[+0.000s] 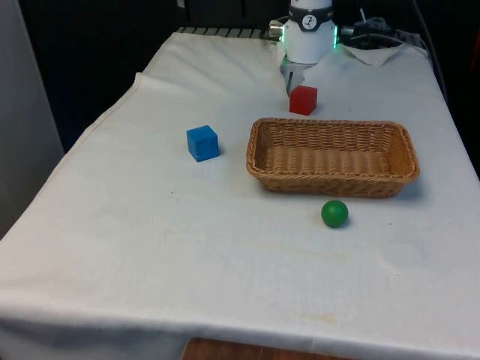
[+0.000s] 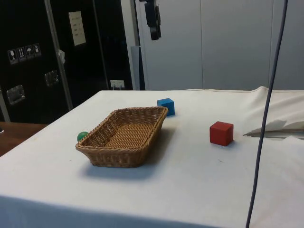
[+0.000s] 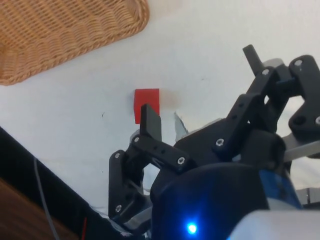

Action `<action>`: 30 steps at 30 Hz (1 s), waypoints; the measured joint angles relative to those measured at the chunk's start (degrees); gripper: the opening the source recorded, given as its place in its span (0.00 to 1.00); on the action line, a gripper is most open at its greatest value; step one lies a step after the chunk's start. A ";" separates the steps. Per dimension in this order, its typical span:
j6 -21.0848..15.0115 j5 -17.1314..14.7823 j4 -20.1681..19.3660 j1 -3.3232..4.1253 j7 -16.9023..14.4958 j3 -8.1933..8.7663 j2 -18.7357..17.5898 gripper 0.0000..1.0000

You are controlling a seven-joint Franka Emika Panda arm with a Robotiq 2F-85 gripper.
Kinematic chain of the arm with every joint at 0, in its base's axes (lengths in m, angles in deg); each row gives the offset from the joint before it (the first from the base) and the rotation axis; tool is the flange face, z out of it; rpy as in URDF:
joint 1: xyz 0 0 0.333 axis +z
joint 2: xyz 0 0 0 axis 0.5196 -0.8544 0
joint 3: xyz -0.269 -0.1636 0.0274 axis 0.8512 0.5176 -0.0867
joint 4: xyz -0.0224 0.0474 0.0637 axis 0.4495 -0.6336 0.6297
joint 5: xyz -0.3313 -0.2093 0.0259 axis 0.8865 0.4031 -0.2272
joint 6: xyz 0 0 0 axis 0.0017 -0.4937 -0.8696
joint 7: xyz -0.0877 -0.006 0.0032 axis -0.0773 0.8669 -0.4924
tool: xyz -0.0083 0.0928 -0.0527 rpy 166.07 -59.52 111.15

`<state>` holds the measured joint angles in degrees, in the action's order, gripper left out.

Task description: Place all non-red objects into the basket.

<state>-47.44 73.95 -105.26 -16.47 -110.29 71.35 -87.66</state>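
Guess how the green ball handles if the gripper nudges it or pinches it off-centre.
The green ball is round and sits free on the flat white cloth, so a nudge would probably send it rolling. It lies close to the basket wall, which might stop a roll that way. Its smooth curved sides suggest an off-centre pinch could squirt it out.

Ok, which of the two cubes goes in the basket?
The blue cube, on the cloth at the front view's left of the basket. The red cube behind the basket stays out.
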 measured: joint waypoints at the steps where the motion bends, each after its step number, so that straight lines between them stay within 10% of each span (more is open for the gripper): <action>1: -0.23 -0.11 -0.06 0.00 -0.63 0.29 -0.17 1.00; 30: -13.12 -0.29 -9.57 0.00 -6.25 1.55 1.78 1.00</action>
<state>-60.56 73.66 -114.83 -16.47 -116.53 72.89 -85.88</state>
